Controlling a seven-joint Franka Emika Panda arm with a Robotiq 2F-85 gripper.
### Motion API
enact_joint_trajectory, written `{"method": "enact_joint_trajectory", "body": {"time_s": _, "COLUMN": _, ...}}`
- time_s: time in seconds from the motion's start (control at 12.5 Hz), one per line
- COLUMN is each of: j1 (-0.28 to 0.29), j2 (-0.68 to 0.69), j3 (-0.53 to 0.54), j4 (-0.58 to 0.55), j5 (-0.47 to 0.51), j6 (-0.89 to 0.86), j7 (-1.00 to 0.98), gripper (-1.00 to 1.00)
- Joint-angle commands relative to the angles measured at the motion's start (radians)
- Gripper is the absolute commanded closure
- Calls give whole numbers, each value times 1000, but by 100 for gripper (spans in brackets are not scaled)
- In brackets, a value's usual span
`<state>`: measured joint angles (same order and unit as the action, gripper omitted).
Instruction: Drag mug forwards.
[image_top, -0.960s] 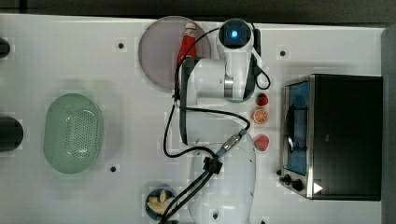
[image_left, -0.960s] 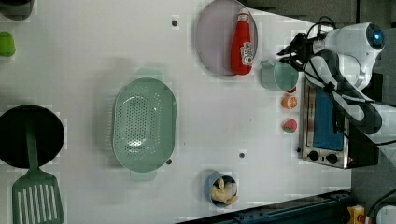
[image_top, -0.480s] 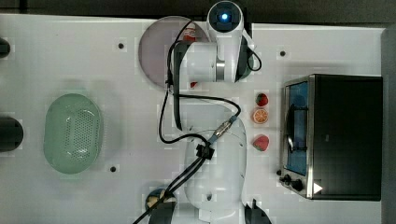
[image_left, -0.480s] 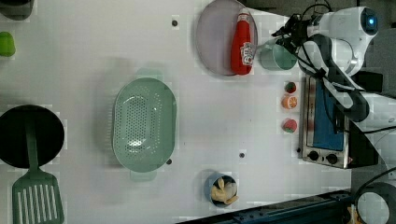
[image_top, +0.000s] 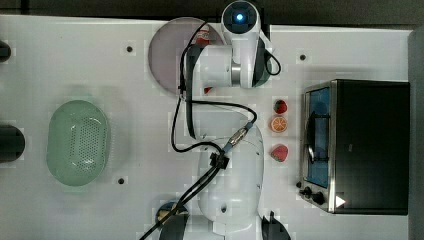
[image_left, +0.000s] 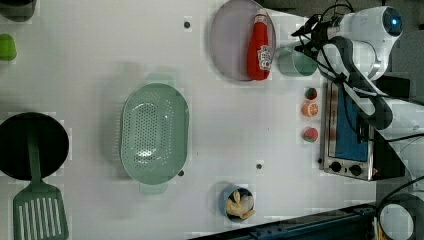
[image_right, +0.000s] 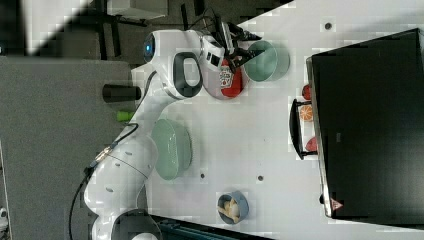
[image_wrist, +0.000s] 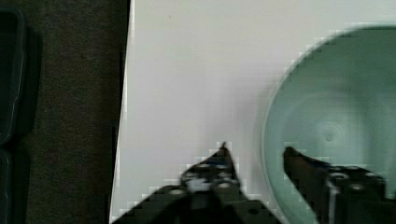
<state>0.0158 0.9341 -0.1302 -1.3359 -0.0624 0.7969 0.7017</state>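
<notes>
The teal-green mug (image_left: 296, 62) stands upright beside the plate, near the table's edge at the left view's upper right. In the right view the mug (image_right: 267, 61) sits just past the gripper (image_right: 245, 47). In the wrist view the gripper (image_wrist: 255, 148) straddles the rim of the mug (image_wrist: 336, 112): one fingertip (image_wrist: 219, 156) is outside the wall and the other is inside the cup. The jaws stand open, with a gap showing on both sides of the rim. In the left view the gripper (image_left: 307, 42) hangs over the mug's far side.
A pinkish-grey plate (image_left: 230, 40) holding a red ketchup bottle (image_left: 261, 47) lies right next to the mug. A toaster oven (image_left: 350, 130) and three small fruits (image_left: 310, 108) are close by. The table's edge (image_wrist: 126, 93) runs near the gripper. Farther off lie a green colander (image_left: 154, 132) and a small bowl (image_left: 237, 202).
The arm and the mug moved up in the left view, toward the table's edge beside the plate. The jaws have spread apart from the mug's rim.
</notes>
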Motion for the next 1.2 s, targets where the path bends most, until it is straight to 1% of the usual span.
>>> {"method": "enact_joint_trajectory", "body": {"time_s": 0.08, "j1": 0, "j2": -70, "j3": -25, "j4": 12, "j5": 15, "j6": -16, "j7": 7, "gripper": -55}}
{"method": "enact_joint_trajectory", "body": {"time_s": 0.24, "j1": 4, "j2": -129, "j3": -21, "j4": 12, "j5": 15, "j6": -66, "j7": -50, "gripper": -98}}
{"method": "enact_joint_trajectory", "body": {"time_s": 0.48, "j1": 10, "j2": -256, "j3": -21, "j4": 10, "j5": 15, "j6": -223, "j7": -189, "gripper": -100}}
{"method": "enact_joint_trajectory", "body": {"time_s": 0.56, "j1": 13, "j2": -308, "j3": -21, "j4": 5, "j5": 15, "j6": -311, "j7": -230, "gripper": -100}}
{"method": "enact_joint_trajectory", "body": {"time_s": 0.8, "j1": 14, "j2": -467, "j3": -20, "j4": 1, "j5": 15, "j6": -653, "j7": -353, "gripper": -100}}
{"method": "enact_joint_trajectory", "body": {"time_s": 0.96, "j1": 14, "j2": -564, "j3": -20, "j4": -13, "j5": 15, "j6": -815, "j7": -399, "gripper": -100}}
{"method": "enact_joint_trajectory", "body": {"time_s": 1.04, "j1": 14, "j2": -614, "j3": -20, "j4": -31, "j5": 15, "j6": -857, "j7": -405, "gripper": -100}}
{"method": "enact_joint_trajectory", "body": {"time_s": 1.2, "j1": 15, "j2": -714, "j3": -18, "j4": -98, "j5": 15, "j6": -868, "j7": -409, "gripper": -100}}
